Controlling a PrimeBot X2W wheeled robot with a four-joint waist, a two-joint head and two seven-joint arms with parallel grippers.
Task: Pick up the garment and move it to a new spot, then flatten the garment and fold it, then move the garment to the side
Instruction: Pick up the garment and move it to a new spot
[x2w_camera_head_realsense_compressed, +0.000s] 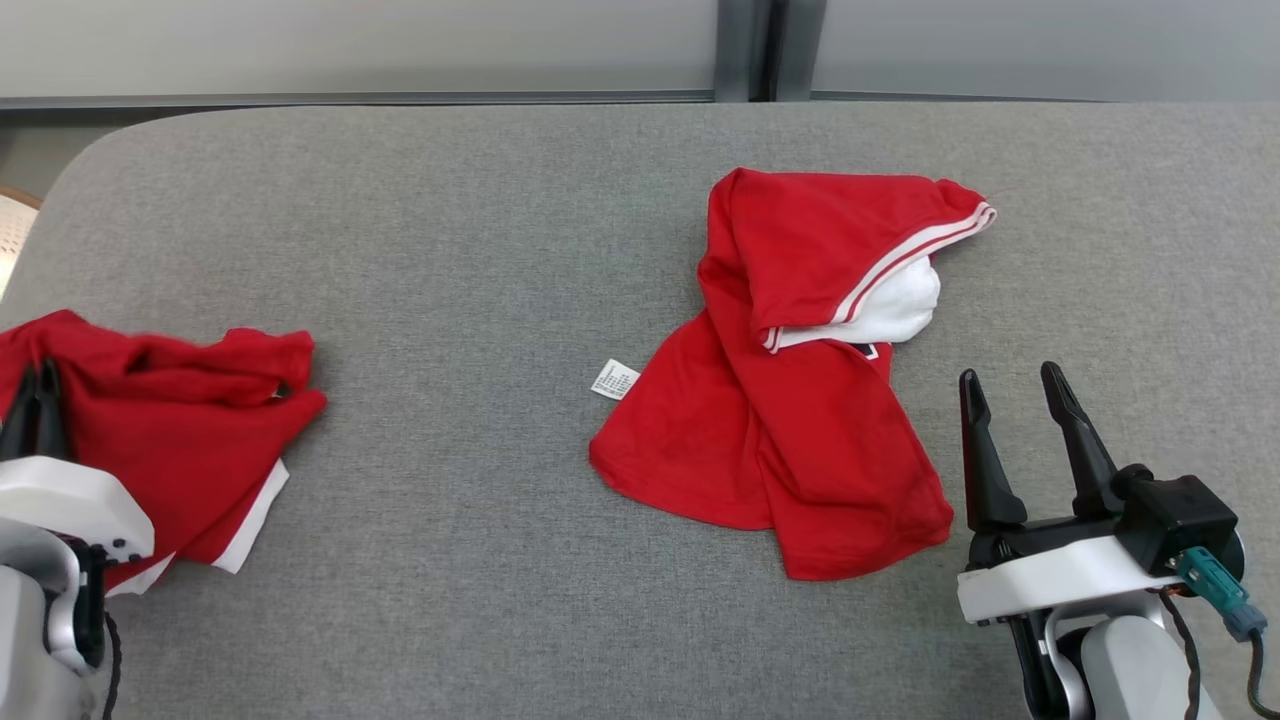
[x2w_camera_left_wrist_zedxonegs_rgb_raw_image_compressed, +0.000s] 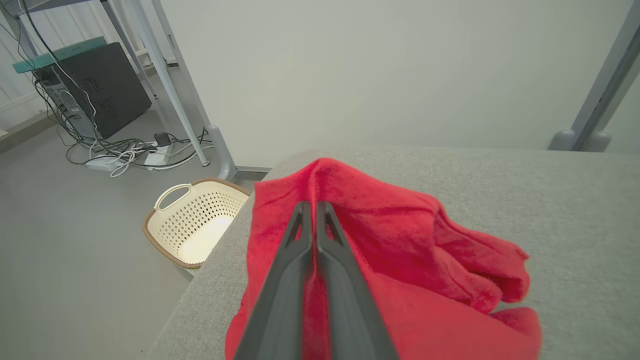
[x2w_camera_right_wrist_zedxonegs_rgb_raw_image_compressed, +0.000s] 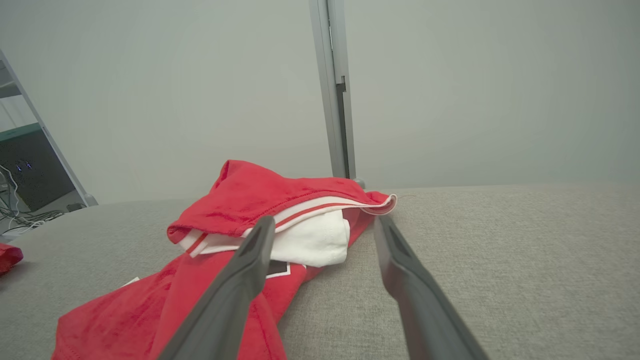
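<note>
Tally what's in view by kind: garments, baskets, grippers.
Red garments: 2 (left garment, right garment), both on the grey surface
Cream basket: 1, on the floor
Grippers: 2 (left gripper, fingers shut; right gripper, fingers open)
Total: 5

Obscured and truncated items
The left red garment (x2w_camera_head_realsense_compressed: 190, 420) runs past the left edge and under the left gripper (x2w_camera_head_realsense_compressed: 36, 372); whether its closed fingers pinch cloth is unclear. Print on the white label (x2w_camera_head_realsense_compressed: 614, 379) is too small to read.
</note>
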